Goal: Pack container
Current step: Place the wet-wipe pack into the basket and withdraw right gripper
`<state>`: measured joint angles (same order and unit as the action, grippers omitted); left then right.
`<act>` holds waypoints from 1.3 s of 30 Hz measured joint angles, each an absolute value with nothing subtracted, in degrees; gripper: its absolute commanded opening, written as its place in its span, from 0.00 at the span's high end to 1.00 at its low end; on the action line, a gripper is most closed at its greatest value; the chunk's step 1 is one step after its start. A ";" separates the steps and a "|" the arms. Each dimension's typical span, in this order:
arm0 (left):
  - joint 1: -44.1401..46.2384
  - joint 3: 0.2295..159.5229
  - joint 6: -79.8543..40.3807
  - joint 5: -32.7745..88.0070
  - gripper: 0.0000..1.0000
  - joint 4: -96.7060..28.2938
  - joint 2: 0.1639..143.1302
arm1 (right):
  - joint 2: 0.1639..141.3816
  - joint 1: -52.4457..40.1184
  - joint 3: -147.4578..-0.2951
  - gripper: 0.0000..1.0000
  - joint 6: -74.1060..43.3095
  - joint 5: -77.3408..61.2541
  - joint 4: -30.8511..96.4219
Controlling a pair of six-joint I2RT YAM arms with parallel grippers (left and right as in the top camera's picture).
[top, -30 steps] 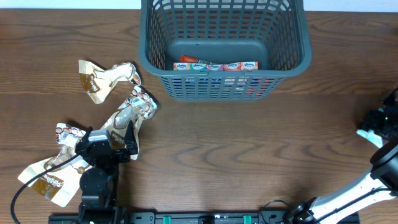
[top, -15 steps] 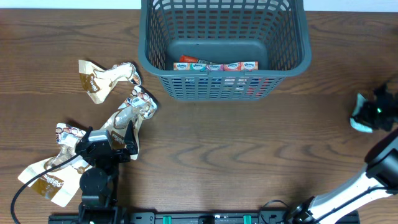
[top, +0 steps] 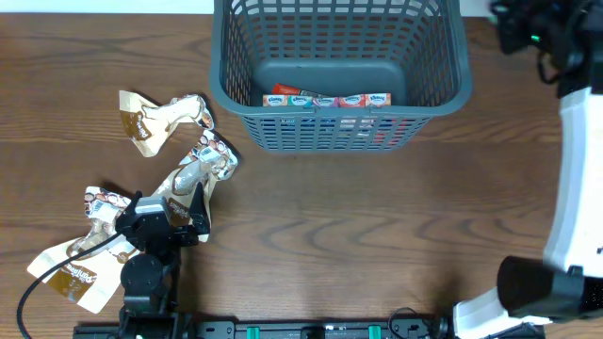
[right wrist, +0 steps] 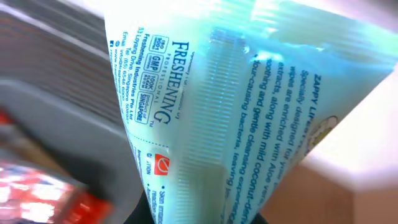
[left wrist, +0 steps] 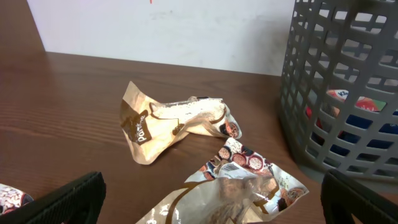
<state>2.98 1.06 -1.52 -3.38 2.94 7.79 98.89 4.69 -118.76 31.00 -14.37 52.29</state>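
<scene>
The container (top: 339, 132), a big dark grey lattice basket, stands at the back middle of the table and holds a row of small tissue packs (top: 325, 99). It also shows in the left wrist view (left wrist: 336, 93). My right gripper (top: 511, 21) is high at the basket's back right corner, shut on a light blue wet-wipes pack (right wrist: 236, 106) that fills the right wrist view. My left gripper (left wrist: 211, 202) is open low over the table, with a crumpled snack bag (left wrist: 249, 186) between its fingers.
Several crumpled brown and white snack bags lie at the left: one at the back (top: 155, 118), one in the middle (top: 203, 160), one near the front edge (top: 75, 273). The white right arm (top: 575, 188) runs along the right side.
My right arm has swung from the table's right edge back and up to the basket's back right corner, with the wipes pack in it. The left arm has not moved.
</scene>
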 measured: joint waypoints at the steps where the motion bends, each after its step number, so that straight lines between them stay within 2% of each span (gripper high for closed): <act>1: 2.98 1.06 -1.52 -3.38 0.01 2.94 7.79 | 98.54 2.50 -119.48 0.99 33.01 -14.63 52.88; 6: 2.98 1.06 -1.52 -3.38 0.01 2.94 7.79 | 99.46 -8.78 -120.20 0.99 43.79 -14.59 56.66; 10: 2.98 1.06 -1.50 -3.38 0.01 2.94 7.79 | 102.54 -14.13 -120.16 0.99 48.82 -14.37 58.22; 22: 2.98 1.06 -1.52 -3.38 0.01 2.94 7.79 | 120.40 -16.32 -120.16 0.96 57.54 -13.76 62.87; 24: 2.98 1.06 -1.52 -3.38 0.01 2.94 7.79 | 123.68 -16.34 -120.05 0.89 57.87 -13.78 64.18; 26: 2.98 1.06 -1.52 -3.38 0.01 2.94 7.79 | 126.17 -16.34 -119.90 0.66 58.11 -13.78 65.82; 27: 2.98 1.06 -1.52 -3.38 0.01 2.94 7.79 | 127.13 -16.34 -119.83 0.62 58.04 -13.87 66.28; 29: 2.98 1.06 -1.52 -3.38 0.01 2.92 7.79 | 127.90 -16.45 -119.83 0.43 57.45 -14.11 66.35; 31: 2.98 1.06 -1.52 -3.38 0.01 2.94 7.79 | 127.79 -16.49 -119.87 0.04 56.73 -14.13 66.28; 32: 2.98 1.06 -1.52 -3.38 0.01 2.94 7.79 | 127.72 -16.49 -119.92 0.01 56.66 -14.13 66.22; 39: 2.98 1.26 -1.52 -3.40 0.02 1.56 7.79 | 127.28 -16.32 -124.29 0.01 51.94 -13.45 65.30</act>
<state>2.98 1.26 -1.52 -3.40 1.56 7.79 127.28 -16.32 -124.29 51.94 -13.45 65.30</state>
